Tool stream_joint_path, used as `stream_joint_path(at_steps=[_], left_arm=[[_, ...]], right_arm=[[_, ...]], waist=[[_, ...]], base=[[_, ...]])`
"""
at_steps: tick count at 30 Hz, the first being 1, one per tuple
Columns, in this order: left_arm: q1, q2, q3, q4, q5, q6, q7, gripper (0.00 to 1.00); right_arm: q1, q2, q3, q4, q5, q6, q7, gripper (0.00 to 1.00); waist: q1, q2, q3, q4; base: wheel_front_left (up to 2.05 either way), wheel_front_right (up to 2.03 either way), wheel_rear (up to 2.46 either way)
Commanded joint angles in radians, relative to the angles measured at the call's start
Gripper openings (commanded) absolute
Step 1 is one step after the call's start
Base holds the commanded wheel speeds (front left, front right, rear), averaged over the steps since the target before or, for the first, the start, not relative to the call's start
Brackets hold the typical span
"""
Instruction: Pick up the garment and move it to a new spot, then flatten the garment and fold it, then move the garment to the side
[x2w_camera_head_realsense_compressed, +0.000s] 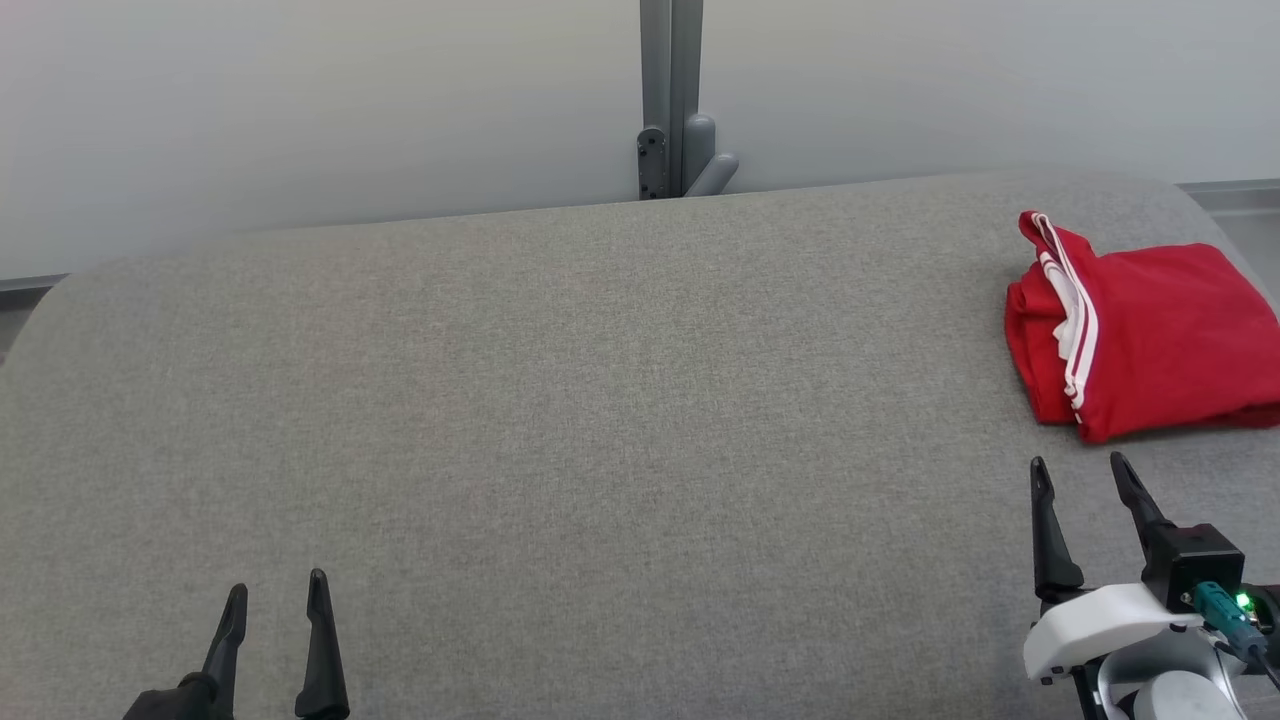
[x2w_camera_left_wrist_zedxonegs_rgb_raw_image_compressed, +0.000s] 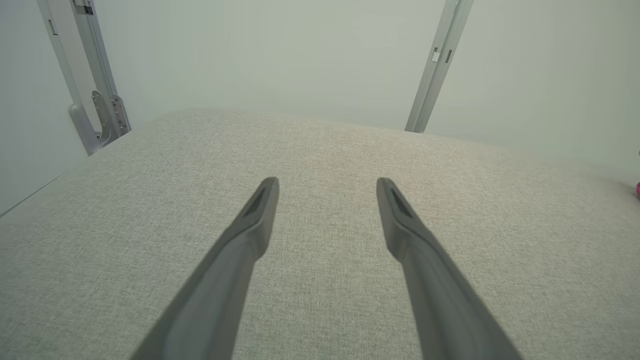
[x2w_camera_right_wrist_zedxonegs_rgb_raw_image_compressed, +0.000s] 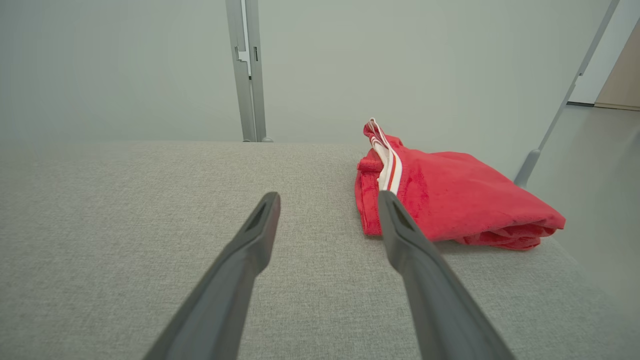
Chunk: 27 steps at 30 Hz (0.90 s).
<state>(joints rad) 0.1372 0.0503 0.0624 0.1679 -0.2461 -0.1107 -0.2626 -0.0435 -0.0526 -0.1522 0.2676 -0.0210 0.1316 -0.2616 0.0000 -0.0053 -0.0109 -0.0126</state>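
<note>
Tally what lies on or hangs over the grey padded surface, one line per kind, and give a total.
Red garment, white-striped, folded: 1
Tools, both open and empty: 2 (left tool, right tool)
Total: 3

Bright, soft, even light lies over the grey padded surface (x2w_camera_head_realsense_compressed: 560, 400), which reads matte and finely grained. In the head view the red garment (x2w_camera_head_realsense_compressed: 1150, 330) at three o'clock throws just a thin dark shadow under its near edge, so the light comes from above. The wide wrist views tilt the metal posts (x2w_camera_left_wrist_zedxonegs_rgb_raw_image_compressed: 435, 70) at eleven and one o'clock, and the dark fingers (x2w_camera_left_wrist_zedxonegs_rgb_raw_image_compressed: 225, 280) soften toward six o'clock.
</note>
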Motion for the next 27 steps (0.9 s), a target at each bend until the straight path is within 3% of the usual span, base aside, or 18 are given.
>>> stream_joint_path(at_steps=[1, 27], left_arm=[[0.005, 0.001, 0.003, 0.002, -0.005, -0.003, -0.002, 1.0], [-0.071, 0.001, 0.002, 0.026, -0.011, 0.005, -0.002, 1.0]], right_arm=[[0.01, 0.001, 0.009, -0.009, -0.008, -0.002, -0.004, 1.0], [-0.051, 0.001, 0.035, -0.014, -0.017, -0.002, -0.004, 1.0]], waist=[[0.0, 0.0053, 0.003, -0.001], [0.0, 0.0053, 0.073, 0.042]], base=[[0.0, 0.0, 0.0], [0.0, 0.0, 0.0]])
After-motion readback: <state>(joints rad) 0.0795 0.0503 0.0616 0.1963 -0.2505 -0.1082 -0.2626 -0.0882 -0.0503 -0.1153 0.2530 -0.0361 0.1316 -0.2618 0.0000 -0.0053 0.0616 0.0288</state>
